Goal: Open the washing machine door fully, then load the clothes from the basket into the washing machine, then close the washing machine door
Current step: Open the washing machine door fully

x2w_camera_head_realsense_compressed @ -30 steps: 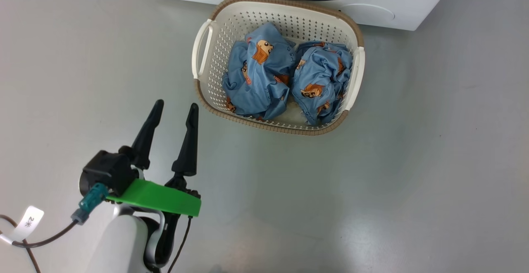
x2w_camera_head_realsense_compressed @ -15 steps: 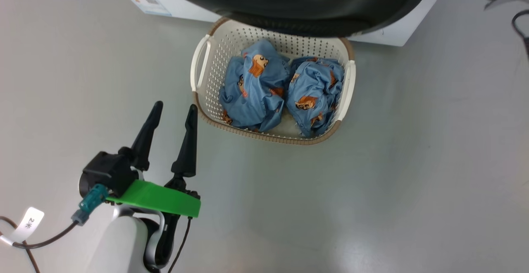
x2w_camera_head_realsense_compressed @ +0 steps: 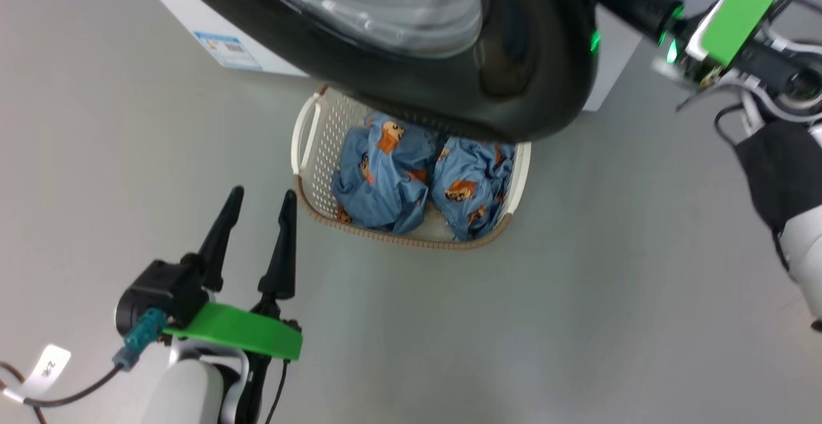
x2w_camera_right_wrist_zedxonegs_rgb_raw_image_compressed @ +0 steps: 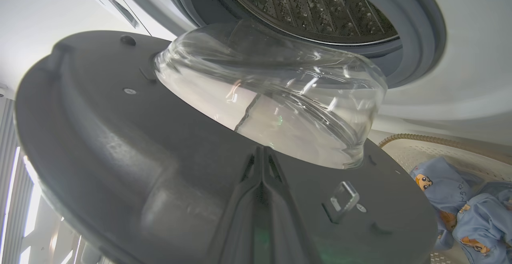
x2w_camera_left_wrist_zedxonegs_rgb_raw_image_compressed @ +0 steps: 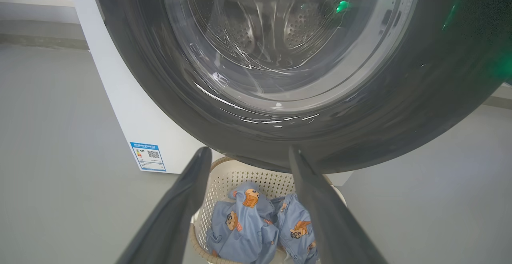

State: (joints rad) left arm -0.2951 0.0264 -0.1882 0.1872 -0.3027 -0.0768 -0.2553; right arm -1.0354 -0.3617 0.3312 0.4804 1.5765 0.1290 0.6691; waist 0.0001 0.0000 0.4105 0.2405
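Right pincer point(x2w_camera_right_wrist_zedxonegs_rgb_raw_image_compressed: 262, 154): clenched, both fingers pressed together with nothing between them. The tips lay against the grey inner face of the washing machine door point(x2w_camera_right_wrist_zedxonegs_rgb_raw_image_compressed: 120, 144), just under its glass bowl point(x2w_camera_right_wrist_zedxonegs_rgb_raw_image_compressed: 272, 96).
Left pincer point(x2w_camera_head_realsense_compressed: 263, 191): released and empty, fingers spread, hanging over the floor point(x2w_camera_head_realsense_compressed: 96, 154).
Door position: partly swung out from the washing machine point(x2w_camera_left_wrist_zedxonegs_rgb_raw_image_compressed: 128, 108), touching the right pincer's tips and high in front of the left pincer.
Basket point(x2w_camera_head_realsense_compressed: 398, 239): on the floor ahead of the left pincer, its far part under the door's lower rim.
Clothes point(x2w_camera_head_realsense_compressed: 379, 173): inside the basket, two blue bundles.
Step, in my judgement: the first one; the opening was not complete.
Risk of slipping: the tips only pushed on a smooth face without any hold. They could slide to the latch loop point(x2w_camera_right_wrist_zedxonegs_rgb_raw_image_compressed: 346, 198) just beside them, or onto the glass, and the door might swing back.
Risk of collision: if the left pincer went for the clothes too early, it could strike the rim above them.
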